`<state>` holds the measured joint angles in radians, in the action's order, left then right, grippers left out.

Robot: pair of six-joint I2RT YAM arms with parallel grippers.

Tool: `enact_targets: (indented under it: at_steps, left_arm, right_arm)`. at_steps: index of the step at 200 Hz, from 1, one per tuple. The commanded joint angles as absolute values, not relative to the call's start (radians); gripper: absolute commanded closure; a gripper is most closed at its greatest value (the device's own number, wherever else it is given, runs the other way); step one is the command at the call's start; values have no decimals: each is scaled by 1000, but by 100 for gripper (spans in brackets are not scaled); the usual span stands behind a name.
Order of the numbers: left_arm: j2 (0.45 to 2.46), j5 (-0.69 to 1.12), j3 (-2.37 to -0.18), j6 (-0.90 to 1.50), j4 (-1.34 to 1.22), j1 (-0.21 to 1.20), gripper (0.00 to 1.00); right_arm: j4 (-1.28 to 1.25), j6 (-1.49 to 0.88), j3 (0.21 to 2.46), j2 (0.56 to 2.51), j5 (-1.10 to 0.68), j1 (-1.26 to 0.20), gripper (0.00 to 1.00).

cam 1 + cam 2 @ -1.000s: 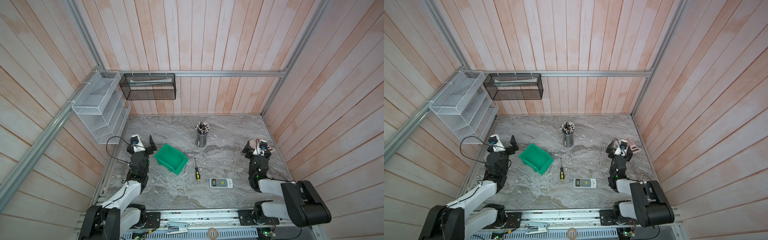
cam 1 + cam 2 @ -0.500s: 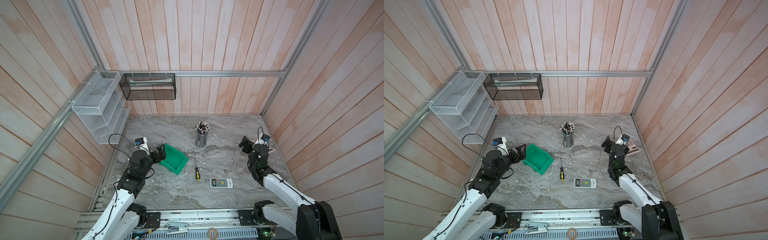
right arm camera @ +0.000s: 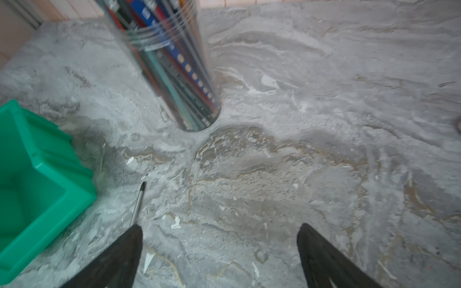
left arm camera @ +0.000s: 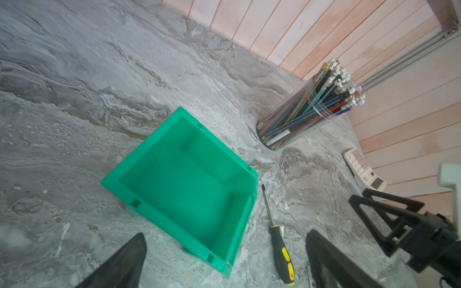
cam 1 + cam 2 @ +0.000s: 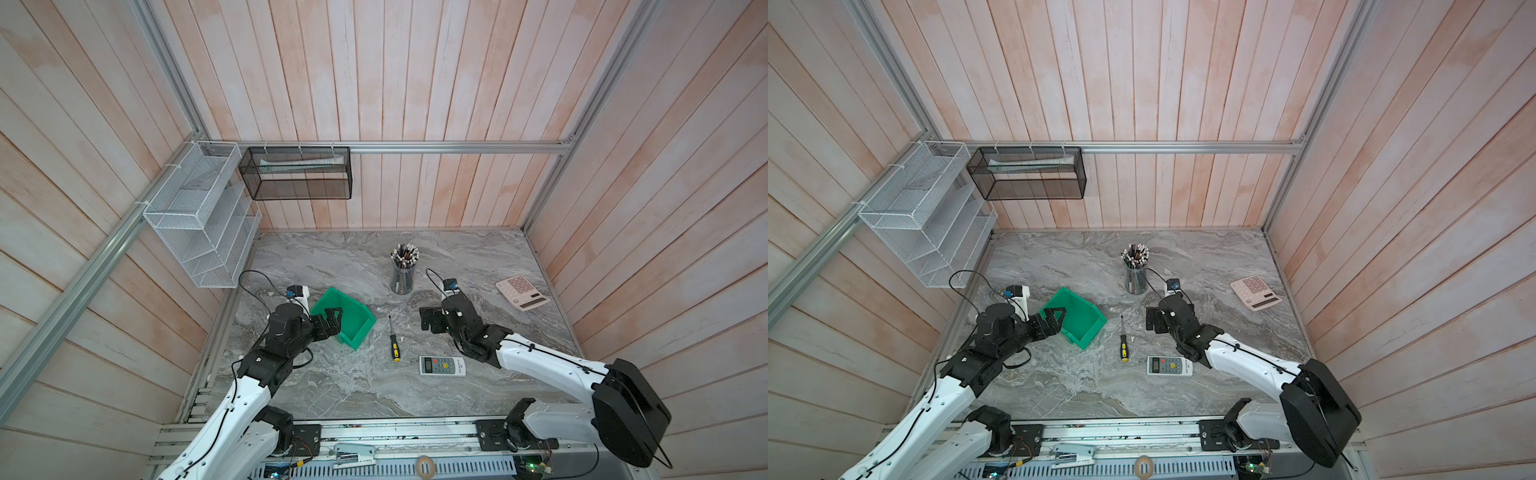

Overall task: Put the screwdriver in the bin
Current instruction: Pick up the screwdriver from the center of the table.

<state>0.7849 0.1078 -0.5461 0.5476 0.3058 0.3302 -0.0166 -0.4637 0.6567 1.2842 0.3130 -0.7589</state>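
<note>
- In both top views the screwdriver (image 5: pixel 392 341) lay flat on the marble table (image 5: pixel 332 390), outside the bin (image 5: pixel 355 315) and near its low front lip, not touching it. Its shaft pointed toward the back wall.
- There too, a remote (image 5: pixel 441 365) lay near the handle end, a pencil cup (image 5: pixel 402 275) stood beyond the tip, and a calculator (image 5: pixel 522 293) sat well apart by the side wall.
- In a top view the left gripper (image 5: pixel 1057 321) hung over the bin's rim on the side away from the screwdriver. The right gripper (image 5: pixel 424 319) hovered near the shaft on the side away from the bin.
- In the left wrist view the left gripper (image 4: pixel 225 233) had its jaws spread wide with nothing held. The bin (image 4: pixel 184 189) lay empty below them, and the screwdriver (image 4: pixel 277 237) lay alongside its lip.
- In the right wrist view the right gripper (image 3: pixel 220 225) also stood wide open and empty above bare table. Only the screwdriver's (image 3: pixel 138 200) shaft showed, the handle hidden behind one finger (image 3: pixel 119 251). The bin's (image 3: pixel 37 172) corner sat just beside the shaft.
</note>
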Motion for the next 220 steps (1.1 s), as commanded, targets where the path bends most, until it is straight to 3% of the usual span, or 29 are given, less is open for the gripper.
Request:
enact_targets:
  at_steps: [1, 95, 158, 190, 220]
  left_arm:
    - [779, 164, -538, 590, 315, 333, 0]
    - [724, 283, -431, 733, 260, 332, 0]
    - [712, 269, -405, 748, 257, 325, 0]
    - [713, 300, -363, 781, 182, 324, 0]
    - [737, 298, -345, 789, 156, 324, 0]
  right_arm:
    - [44, -516, 711, 1342, 311, -827, 3]
    - [6, -599, 755, 1534, 297, -1006, 15]
    - [-3, -612, 793, 1654, 276, -1066, 39]
    - [9, -609, 804, 1690, 295, -1086, 46]
    - [37, -603, 805, 1700, 331, -1095, 66]
